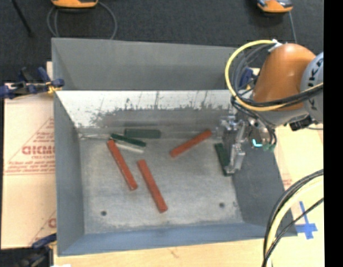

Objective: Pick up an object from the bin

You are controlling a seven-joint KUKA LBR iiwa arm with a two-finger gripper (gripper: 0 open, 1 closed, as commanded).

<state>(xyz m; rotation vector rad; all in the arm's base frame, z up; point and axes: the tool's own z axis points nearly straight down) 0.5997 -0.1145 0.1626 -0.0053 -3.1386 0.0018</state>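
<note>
By bin's right wall (255, 189) | pincer (232, 161) low | dark green stick (220, 152) just beside it | opening: cannot tell

Part of dark green stick (220, 152) hidden behind hand (232, 161).

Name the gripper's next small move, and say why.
Probably a slight shift toward the view's left, centring the gripper over the short dark green bar at the floor's right edge: that bar lies right beside the gripper, not visibly in its grasp, while the slanted red bar lies farther off.
</note>
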